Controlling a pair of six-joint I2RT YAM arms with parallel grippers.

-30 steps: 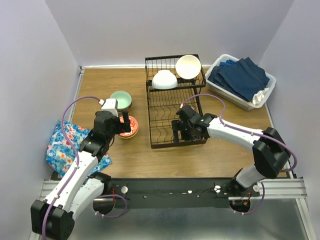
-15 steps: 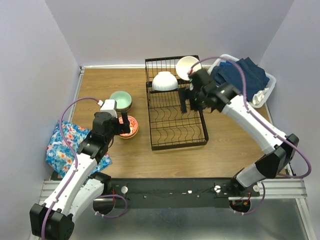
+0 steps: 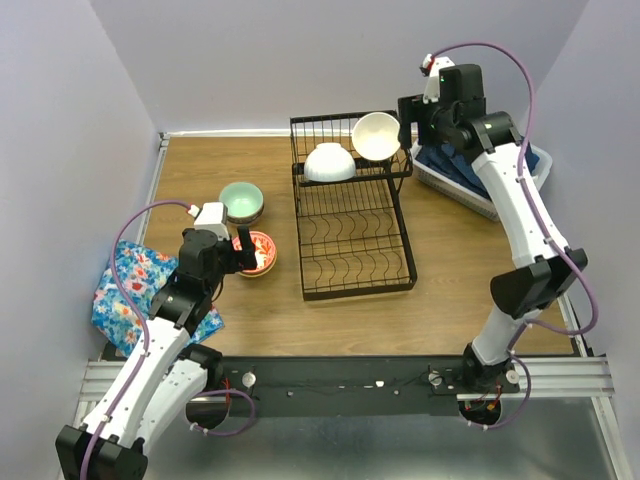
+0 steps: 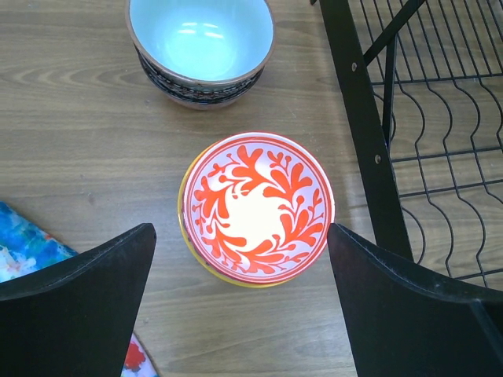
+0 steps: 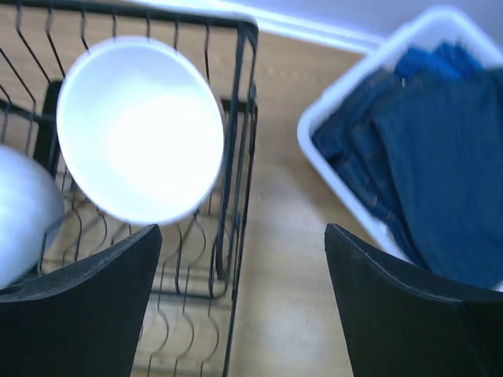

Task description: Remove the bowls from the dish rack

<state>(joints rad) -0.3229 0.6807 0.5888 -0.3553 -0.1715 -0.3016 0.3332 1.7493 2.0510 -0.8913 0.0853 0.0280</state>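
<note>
Left tool (image 4: 240,229) and right tool (image 5: 241,229) gape empty; dish rack (image 3: 300,240) holds two pale bowls (image 3: 329,160).

The red-patterned bowl (image 4: 258,206) covers all but a rim sliver of the yellow bowl (image 4: 187,239) beneath, and the mint-green bowl (image 4: 200,35) hides most of the dark bowl (image 4: 196,88) under it. The right wrist view is blurred, and its left edge cuts off the overturned white bowl (image 5: 23,212).
</note>
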